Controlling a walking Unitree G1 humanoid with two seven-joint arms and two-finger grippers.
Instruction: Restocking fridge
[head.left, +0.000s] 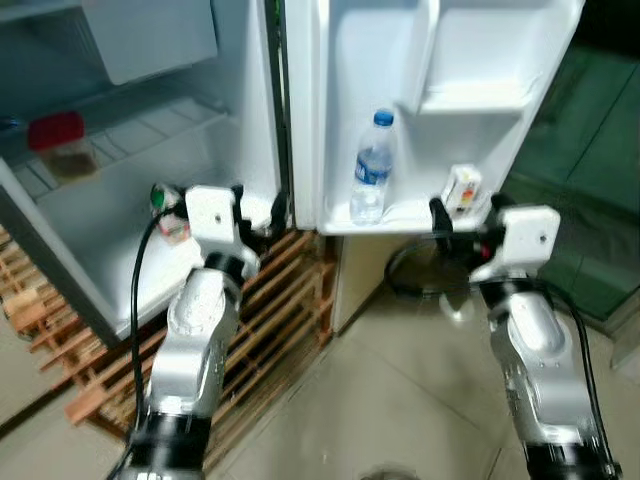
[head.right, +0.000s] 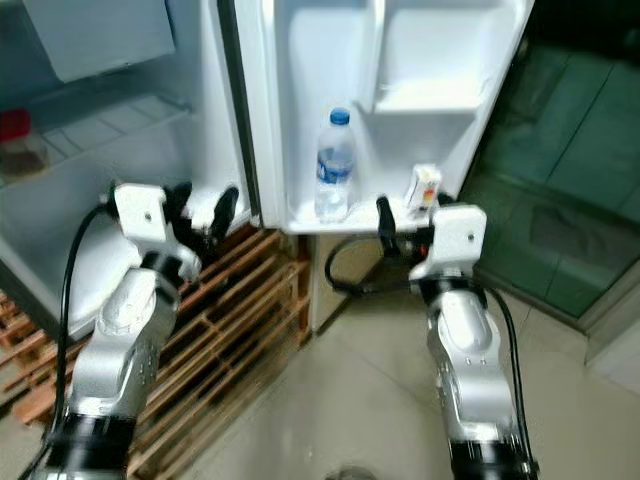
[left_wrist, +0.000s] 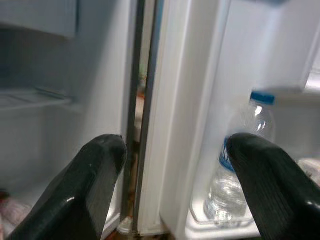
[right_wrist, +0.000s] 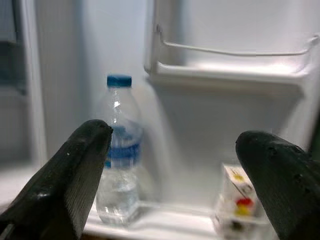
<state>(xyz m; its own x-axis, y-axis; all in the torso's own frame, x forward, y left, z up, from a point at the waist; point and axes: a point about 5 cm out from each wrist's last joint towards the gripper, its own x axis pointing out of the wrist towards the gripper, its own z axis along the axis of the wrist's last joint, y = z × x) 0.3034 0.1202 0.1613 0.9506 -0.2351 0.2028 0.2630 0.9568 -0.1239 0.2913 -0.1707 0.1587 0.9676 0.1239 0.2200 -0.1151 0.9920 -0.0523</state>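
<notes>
The fridge stands open, its door (head.left: 330, 110) swung out to the right. On the door's lowest shelf (head.left: 400, 222) stand a clear water bottle (head.left: 372, 170) with a blue cap and a small white carton (head.left: 461, 189). My right gripper (head.left: 465, 225) is open, held just in front of that shelf near the carton (right_wrist: 235, 205), with nothing between its fingers. My left gripper (head.left: 258, 210) is open and empty too, low by the hinge gap between the fridge body and the door. The bottle (left_wrist: 240, 160) shows past its right finger.
Inside the fridge, a red-lidded container (head.left: 55, 135) sits on a wire shelf and a small packet (head.left: 172, 225) lies on the lower floor. A wooden pallet (head.left: 280, 290) lies under the fridge. A black cable (head.left: 410, 280) loops in the air by my right gripper. A dark green wall (head.left: 590, 170) stands at right.
</notes>
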